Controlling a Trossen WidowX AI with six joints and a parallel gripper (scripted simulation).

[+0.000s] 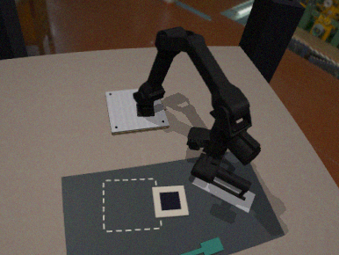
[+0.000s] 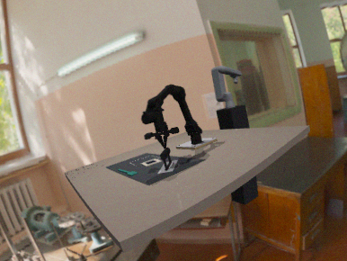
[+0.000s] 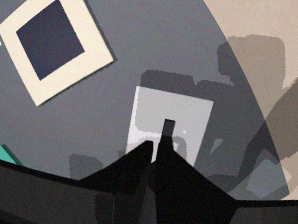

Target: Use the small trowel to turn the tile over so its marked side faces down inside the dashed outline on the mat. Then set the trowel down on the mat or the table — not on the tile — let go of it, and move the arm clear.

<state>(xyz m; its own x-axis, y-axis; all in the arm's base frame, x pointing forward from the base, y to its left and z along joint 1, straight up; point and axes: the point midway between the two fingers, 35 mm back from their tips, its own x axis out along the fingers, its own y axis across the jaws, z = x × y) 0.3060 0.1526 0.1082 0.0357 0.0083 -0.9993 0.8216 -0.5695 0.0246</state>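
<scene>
The tile is cream with a dark marked square facing up. It lies on the dark mat, just right of the dashed outline. The trowel is a light grey flat piece lying on the mat, right of the tile. My gripper hangs just over the trowel. Its fingertips are closed on the trowel's dark handle. The part of the trowel under the fingers is hidden.
A teal arrow mark lies at the mat's near edge. The arm's white base plate sits behind the mat. A tall black post stands at the table's far right corner.
</scene>
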